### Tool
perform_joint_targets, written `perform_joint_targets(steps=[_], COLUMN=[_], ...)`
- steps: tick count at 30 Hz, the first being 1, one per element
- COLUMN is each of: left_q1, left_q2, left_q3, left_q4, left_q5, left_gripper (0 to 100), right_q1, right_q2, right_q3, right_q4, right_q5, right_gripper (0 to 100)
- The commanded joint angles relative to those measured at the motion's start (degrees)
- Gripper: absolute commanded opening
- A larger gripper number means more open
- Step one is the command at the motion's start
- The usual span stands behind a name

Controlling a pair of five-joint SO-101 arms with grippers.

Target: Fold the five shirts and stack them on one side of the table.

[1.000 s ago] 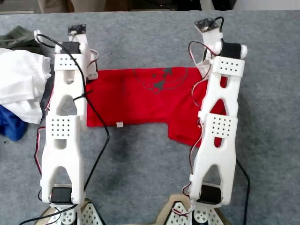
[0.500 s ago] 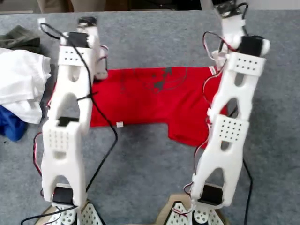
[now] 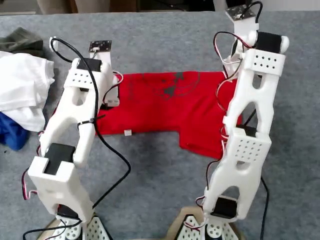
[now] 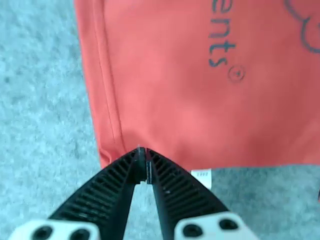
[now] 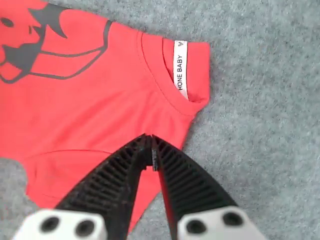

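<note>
At the left edge of the table (image 3: 150,170), a white shirt (image 3: 22,95) lies loosely heaped. A blue garment (image 3: 11,132) shows at its near side and a dark green one (image 3: 20,39) beyond it, all well apart from the arms' work.

The left gripper (image 4: 141,157) has its fingers pressed together. Their tips sit right at the hemmed corner of the red shirt (image 3: 160,107), where the cloth meets bare table; whether any cloth is caught between them I cannot tell. A small white tag (image 4: 202,175) pokes out of the shirt's near edge just beside those tips.

The red shirt lies flat in the middle, its long axis running across the table from one arm to the other. The hem end is at the left and the neck end at the right, and a flap reaches toward the arms' bases on the right.

The right gripper (image 5: 150,147) also has its fingers closed tip to tip, over the cloth just short of the collar.

Each arm is therefore nearest its own end of the shirt. My guess is that the next fold turns on that, carrying one end along the long axis over the other (or tucking the near flap first).

As for writing, there is dark lettering (image 4: 222,47) near the hem, a dark graphic (image 3: 170,85) on the chest and a printed white neck label (image 5: 180,65). I leave the print unread.
</note>
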Motion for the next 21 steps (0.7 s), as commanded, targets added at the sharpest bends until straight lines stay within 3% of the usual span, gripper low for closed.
perform_joint_targets(steps=[1, 9, 15, 21], left_q1=[0.3, -0.8, -2.5, -2.5], left_q2=[-2.4, 6.0, 6.8, 6.7], left_q3=[0.9, 0.4, 0.2, 0.4], left_q4=[-3.8, -1.2, -2.9, 0.9], left_q5=[0.4, -3.0, -3.8, -4.0], left_gripper=[2, 2, 2, 2], right_q1=[-1.0, -1.6, -1.6, -2.0], right_q2=[-5.7, -5.9, -5.9, -5.5], right_q3=[0.1, 4.1, 2.9, 3.5], right_q4=[0.8, 0.5, 0.3, -0.7], right_q5=[-0.7, -0.6, -0.6, -0.6], right_gripper=[0.4, 0.4, 0.4, 0.4])
